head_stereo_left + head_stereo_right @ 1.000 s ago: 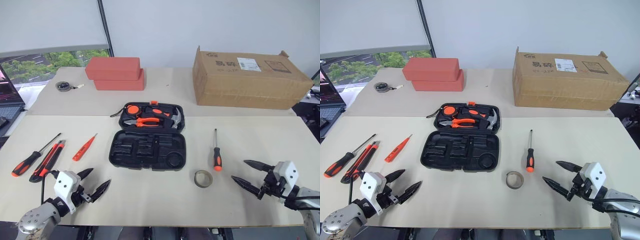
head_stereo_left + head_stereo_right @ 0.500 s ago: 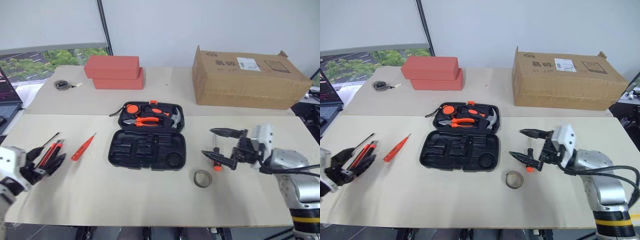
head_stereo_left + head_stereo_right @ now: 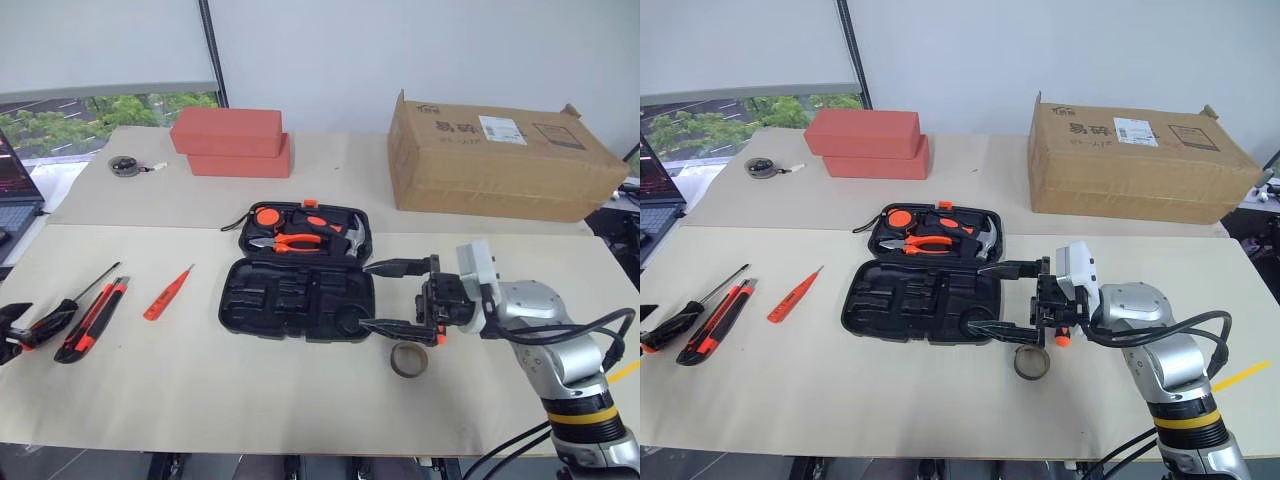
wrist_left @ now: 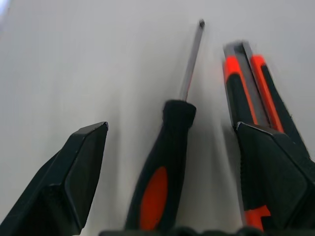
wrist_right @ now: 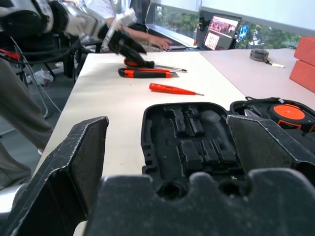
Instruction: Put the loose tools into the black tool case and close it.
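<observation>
the black tool case (image 3: 297,297) lies open in the middle of the table (image 3: 300,390), its empty recessed half toward us. at the far left edge sit a black-and-orange screwdriver (image 3: 685,314), the utility knife (image 3: 93,319) just beside it, and the slim tester screwdriver (image 3: 168,294) a little to the right. the second screwdriver (image 3: 1062,337) lies right of the case, mostly hidden behind our right end effector (image 3: 385,296), with the grey tape roll (image 3: 407,358) just nearer.

our left end effector (image 4: 172,172) is spread wide and empty, its fingers either side of the first screwdriver's handle. the right one is also wide open and empty, pointing left over the case's right edge.

we judge these tools light and rigid. the screwdriver's rubbery handle should grip well at its thick middle; the thin shaft would slip. the tape roll is small and may squash or roll, so we would pinch it across its rim.
</observation>
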You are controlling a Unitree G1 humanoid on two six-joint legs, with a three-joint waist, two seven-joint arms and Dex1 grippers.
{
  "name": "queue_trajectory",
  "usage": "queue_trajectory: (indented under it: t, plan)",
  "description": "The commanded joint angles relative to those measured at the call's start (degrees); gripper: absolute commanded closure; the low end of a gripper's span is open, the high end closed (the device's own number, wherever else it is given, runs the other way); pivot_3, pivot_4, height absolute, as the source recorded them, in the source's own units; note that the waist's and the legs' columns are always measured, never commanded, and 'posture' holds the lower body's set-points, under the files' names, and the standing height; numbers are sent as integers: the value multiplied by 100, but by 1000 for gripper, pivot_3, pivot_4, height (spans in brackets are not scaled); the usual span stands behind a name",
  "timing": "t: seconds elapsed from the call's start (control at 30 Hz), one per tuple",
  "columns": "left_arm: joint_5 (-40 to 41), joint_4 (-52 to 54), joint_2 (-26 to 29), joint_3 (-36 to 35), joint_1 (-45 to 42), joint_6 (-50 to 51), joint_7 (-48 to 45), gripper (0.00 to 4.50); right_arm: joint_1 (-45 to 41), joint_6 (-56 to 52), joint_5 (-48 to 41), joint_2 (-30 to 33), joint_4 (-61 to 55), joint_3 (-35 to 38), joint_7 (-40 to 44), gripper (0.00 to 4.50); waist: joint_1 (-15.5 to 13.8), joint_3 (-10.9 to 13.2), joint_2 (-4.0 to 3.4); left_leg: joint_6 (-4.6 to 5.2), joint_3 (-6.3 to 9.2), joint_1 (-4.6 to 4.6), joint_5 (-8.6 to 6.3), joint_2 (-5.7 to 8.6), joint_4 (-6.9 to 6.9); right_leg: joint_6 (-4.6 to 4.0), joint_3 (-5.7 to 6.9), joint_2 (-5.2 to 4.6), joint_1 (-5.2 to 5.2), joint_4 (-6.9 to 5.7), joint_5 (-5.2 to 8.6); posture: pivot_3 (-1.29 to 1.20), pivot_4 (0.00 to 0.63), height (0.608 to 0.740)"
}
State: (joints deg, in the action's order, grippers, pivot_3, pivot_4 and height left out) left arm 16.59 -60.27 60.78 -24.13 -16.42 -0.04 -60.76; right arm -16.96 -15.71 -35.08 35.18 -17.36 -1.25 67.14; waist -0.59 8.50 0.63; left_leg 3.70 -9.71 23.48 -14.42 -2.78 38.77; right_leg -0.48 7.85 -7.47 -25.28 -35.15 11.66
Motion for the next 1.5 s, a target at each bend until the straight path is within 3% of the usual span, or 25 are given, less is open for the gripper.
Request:
queue_trajectory:
  t: [0.03, 0.53, 0.63, 0.8, 0.9, 1.13, 1.23, 1.37, 1.5]
  plan:
    - [-226, -491, 226, 109, -354, -263, 18, 0, -58, 42, -171, -44, -225, 100, 9, 50, 1, -1, 3, -2, 0, -1, 1, -1, 0, -3, 1, 0, 0, -4, 1, 0, 150, 712]
    - [-546, -1415, 286, 157, -147, -604, 238, 0, -204, -171, -446, -158, -348, 209, -339, 50, 97, -3, 8, 5, 0, -20, -3, -6, 2, -7, -14, -16, -2, -29, 4, 0, 150, 712]
    - [-519, -1444, 280, 119, -94, -621, 251, 770, -278, -207, -456, -173, -335, 188, -351, 0, 142, -3, 8, 9, -1, -26, -5, -6, 2, -15, -17, -19, -7, -53, 10, 0, 150, 712]
    - [-506, -1470, 272, 69, -29, -659, 278, 2636, -404, -263, -450, -206, -302, 149, -366, 0, 153, -3, 8, 3, 0, -35, -1, -19, 1, -25, -17, -12, -17, -79, 16, 0, 150, 712]
    - [-513, -1489, 277, 54, 27, -693, 310, 3503, -431, -289, -436, -225, -301, 144, -370, 0, 155, -3, 8, -3, 1, -35, 2, -23, 1, -29, -17, -10, -27, -90, 18, 0, 150, 712]
    - [-131, -1449, 355, -352, -185, -715, 23, 3521, -459, -324, -416, -290, -310, 167, -427, 0, 149, -5, 13, -3, -2, -25, 3, -22, 1, -30, -17, -10, -40, -93, 18, 0, 150, 712]
    - [236, -1170, 449, -606, -684, -807, -822, 3521, -415, -284, -385, -232, -262, 270, -429, 0, 105, -8, 50, -5, -2, -8, 4, -19, 3, -32, -12, -8, -56, -93, 17, 0, 150, 712]
    - [449, -230, 441, -344, -1591, -468, -1904, 3521, -414, -240, -334, -93, -86, 491, -420, 0, -35, -31, 102, -37, 4, 31, 25, -15, 18, -48, 24, -3, -72, -90, 9, 0, 150, 712]
    - [497, 1239, 18, 321, -2186, 64, -2433, 3521, -356, -159, -226, 1, 88, 664, -410, 0, -44, -38, 109, -31, 2, 37, 28, -2, 26, -38, 34, -7, -54, -78, 4, 0, 150, 712]
